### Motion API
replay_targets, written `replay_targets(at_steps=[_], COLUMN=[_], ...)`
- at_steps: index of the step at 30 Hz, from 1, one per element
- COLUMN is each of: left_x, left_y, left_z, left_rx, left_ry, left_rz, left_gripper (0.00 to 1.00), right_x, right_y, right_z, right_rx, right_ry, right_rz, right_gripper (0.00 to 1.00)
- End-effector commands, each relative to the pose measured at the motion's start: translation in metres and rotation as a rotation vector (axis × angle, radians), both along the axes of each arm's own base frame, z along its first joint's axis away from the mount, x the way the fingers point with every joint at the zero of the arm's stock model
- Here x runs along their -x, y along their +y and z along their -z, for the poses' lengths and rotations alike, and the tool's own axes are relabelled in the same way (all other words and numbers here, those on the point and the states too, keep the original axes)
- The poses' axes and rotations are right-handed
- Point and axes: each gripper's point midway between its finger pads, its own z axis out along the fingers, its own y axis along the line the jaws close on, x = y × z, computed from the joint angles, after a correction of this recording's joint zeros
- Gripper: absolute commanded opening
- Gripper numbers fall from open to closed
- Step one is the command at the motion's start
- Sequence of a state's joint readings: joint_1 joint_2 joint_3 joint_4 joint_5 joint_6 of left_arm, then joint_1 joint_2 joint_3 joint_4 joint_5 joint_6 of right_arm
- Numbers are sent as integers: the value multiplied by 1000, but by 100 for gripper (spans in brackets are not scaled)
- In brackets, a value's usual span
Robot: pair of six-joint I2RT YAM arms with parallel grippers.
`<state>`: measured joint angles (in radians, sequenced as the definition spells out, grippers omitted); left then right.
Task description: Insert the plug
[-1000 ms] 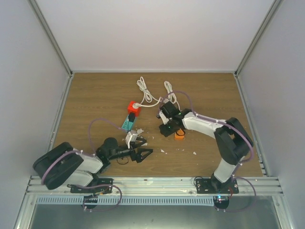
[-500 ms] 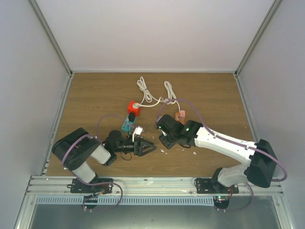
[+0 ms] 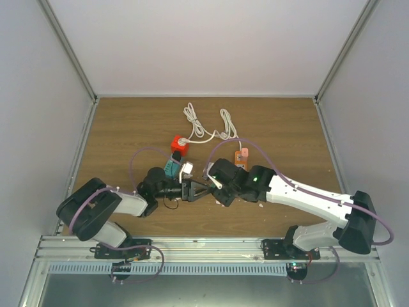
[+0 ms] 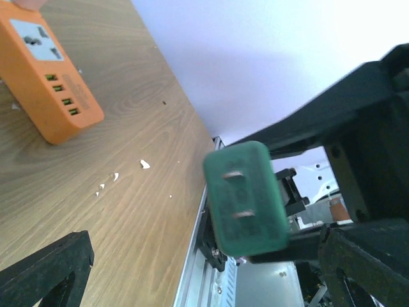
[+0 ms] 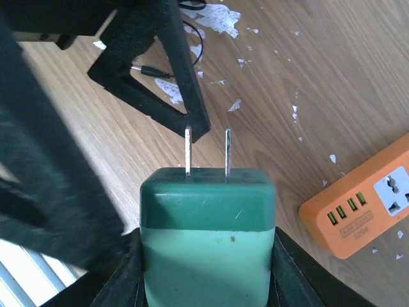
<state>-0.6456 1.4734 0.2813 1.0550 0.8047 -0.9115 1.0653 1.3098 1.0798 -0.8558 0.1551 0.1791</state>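
Near the middle of the brown wooden worktop (image 3: pixel 128 128), the left gripper (image 3: pixel 199 190) lies low with its jaws spread wide and nothing gripped between them. Its fingers (image 4: pixel 46 272) frame the left wrist view. The overhead view alone shows a small teal box (image 3: pixel 170 167) just behind that wrist and a red cube-shaped adapter (image 3: pixel 179 144) beyond it. A looped white cord (image 3: pixel 204 128) runs from the adapter toward the far edge. Just right of the left gripper, the right gripper (image 3: pixel 219 188) meets it almost tip to tip, clenched on the green rectangular two-pin plug (image 5: pixel 208 236). The plug is held off the worktop and cannot be made out from above. The right wrist view shows it side-on, its two metal pins pointing at a black finger of the left gripper. The left wrist view shows its pinned face head-on. Further right, the orange plastic power strip (image 3: pixel 241 158) lies flat on the worktop, apart from the plug. Only the wrist views show its white socket and row of green ports. White flecks (image 5: pixel 211 16) litter the wood nearby.
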Motion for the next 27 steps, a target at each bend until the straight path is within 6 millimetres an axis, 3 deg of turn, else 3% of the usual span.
replay_targets(at_steps=[1, 12, 18, 27], left_x=[-3, -1, 5, 11], left_y=[-5, -11, -9, -8], left_z=[-3, -10, -9, -1], left_rx=[25, 22, 18, 13], left_ry=[10, -13, -8, 6], left_rz=[21, 80, 101, 125], left_gripper=[97, 89, 65, 37], right_x=[6, 28, 28, 27], right_y=[13, 27, 27, 25], right_z=[-10, -5, -6, -12], right_rx=[-13, -15, -10, -15], right_ry=[-20, 13, 5, -10], right_rz=[-93, -182, -179, -172], right_gripper=[1, 1, 1, 1])
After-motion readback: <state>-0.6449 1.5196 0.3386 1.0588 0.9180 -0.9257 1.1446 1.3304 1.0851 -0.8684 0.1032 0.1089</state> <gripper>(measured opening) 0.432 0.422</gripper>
